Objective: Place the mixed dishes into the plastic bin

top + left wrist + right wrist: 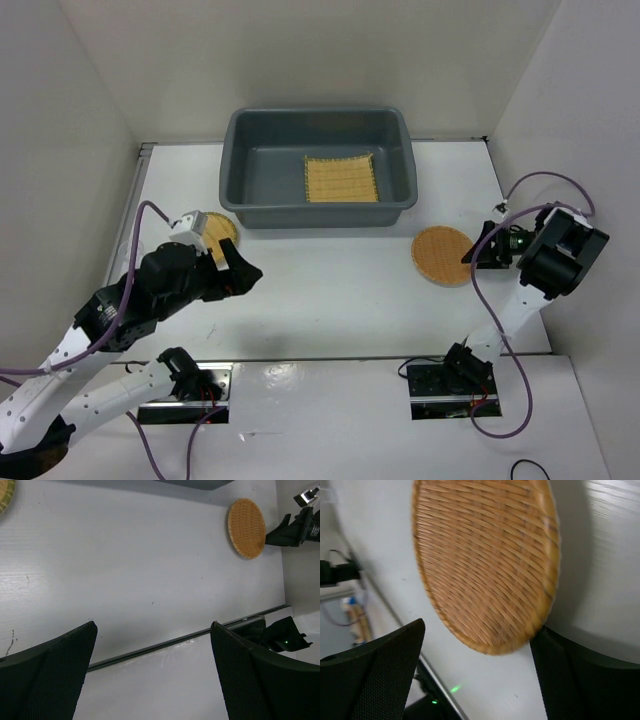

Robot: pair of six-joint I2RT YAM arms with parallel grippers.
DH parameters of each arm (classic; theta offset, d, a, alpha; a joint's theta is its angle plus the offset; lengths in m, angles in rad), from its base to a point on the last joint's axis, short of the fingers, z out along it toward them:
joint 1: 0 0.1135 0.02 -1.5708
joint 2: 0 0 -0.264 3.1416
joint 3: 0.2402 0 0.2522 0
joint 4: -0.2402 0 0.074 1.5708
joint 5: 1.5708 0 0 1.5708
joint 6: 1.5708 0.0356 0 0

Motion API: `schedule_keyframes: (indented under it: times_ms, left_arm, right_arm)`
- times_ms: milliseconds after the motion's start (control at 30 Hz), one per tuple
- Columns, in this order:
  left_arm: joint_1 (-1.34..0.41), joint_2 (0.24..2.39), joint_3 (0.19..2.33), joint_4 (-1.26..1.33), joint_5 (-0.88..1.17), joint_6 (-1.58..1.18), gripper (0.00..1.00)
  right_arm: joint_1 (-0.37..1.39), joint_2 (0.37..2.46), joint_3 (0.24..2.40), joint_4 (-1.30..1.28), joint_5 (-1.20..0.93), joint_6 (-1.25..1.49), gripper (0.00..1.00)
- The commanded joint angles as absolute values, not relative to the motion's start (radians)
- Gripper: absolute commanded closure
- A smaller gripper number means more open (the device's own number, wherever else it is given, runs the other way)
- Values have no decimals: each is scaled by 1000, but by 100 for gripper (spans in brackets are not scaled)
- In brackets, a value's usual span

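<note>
The dark grey plastic bin (240, 150) stands at the back centre with the square yellow bamboo mat (341, 179) lying inside it. The orange-brown woven disc (442, 255) lies on the table right of centre; it also shows in the left wrist view (246, 528) and fills the right wrist view (485, 560). My right gripper (482, 250) is open at the disc's right edge, its fingers (580, 675) either side of the rim. The yellow-tan disc (221, 231) lies left of the bin, partly hidden by my left arm. My left gripper (243, 275) is open and empty. No glass cups are in view.
White walls close in the table on the left, back and right. A dark seam (185, 640) runs along the table's near edge by the arm bases (450, 385). Purple cables (500, 320) trail beside both arms.
</note>
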State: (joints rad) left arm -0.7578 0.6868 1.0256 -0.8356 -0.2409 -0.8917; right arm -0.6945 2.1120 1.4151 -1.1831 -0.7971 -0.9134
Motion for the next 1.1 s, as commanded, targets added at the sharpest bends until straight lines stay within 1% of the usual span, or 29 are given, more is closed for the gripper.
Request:
schedule_keyframes:
  times_ms: [0, 33, 133, 167, 233, 267, 333, 367, 433, 467, 567, 600, 633, 667, 767, 933, 967, 1067]
  left_arm:
    - [-753, 660, 1008, -854, -219, -933, 0]
    - [-753, 651, 1008, -854, -219, -933, 0]
    - [-753, 641, 1008, -854, -219, -933, 0]
    - [-753, 641, 1008, -854, -219, -933, 0]
    - [-753, 641, 1008, -854, -219, -933, 0]
    - [-753, 641, 1008, -854, -219, -933, 0]
    - [-753, 641, 999, -854, -210, -933, 0]
    - [-753, 641, 999, -854, -210, -933, 0]
    - [-753, 630, 999, -854, -210, -933, 0]
    - [-753, 621, 990, -854, -210, -933, 0]
    - [-753, 609, 980, -854, -210, -942, 0]
    - [-753, 600, 980, -854, -201, -942, 0]
    - [-753, 600, 980, -854, -201, -942, 0]
    - [-753, 591, 980, -854, -201, -942, 0]
    - [-753, 580, 971, -854, -201, -951, 0]
    - [-753, 558, 962, -854, -192, -960, 0]
    - [-753, 558, 962, -854, -192, -960, 0]
    - [-753, 567, 974, -854, -183, -951, 0]
  right_arm:
    - [-641, 2314, 1406, -1195, -818, -977, 10]
    - [-629, 2324, 1407, -1206, -818, -977, 12]
    - [-585, 2335, 1420, -1215, -836, -957, 12]
    - [-584, 2335, 1420, -1201, -836, -941, 14]
    - [-584, 2335, 1420, -1168, -836, -899, 20]
    - [-584, 2335, 1420, -1158, -824, -888, 28]
    - [-597, 2335, 1420, -1146, -824, -879, 39]
    - [-612, 2344, 1420, -1146, -824, -870, 52]
    - [-627, 2356, 1420, -1135, -824, -861, 64]
    - [-637, 2356, 1420, -1135, -824, -851, 74]
    - [-661, 2356, 1431, -1144, -836, -851, 84]
    - [-661, 2356, 1431, -1144, -845, -860, 90]
    - [-672, 2347, 1431, -1160, -854, -861, 94]
    - [-672, 2327, 1431, -1176, -864, -861, 100]
    - [-681, 2271, 1422, -1177, -864, -847, 100]
    - [-699, 2096, 1413, -1244, -842, -860, 100]
    - [-713, 2073, 1413, -1297, -842, -888, 100]
    - [-770, 1958, 1428, -1298, -828, -850, 100]
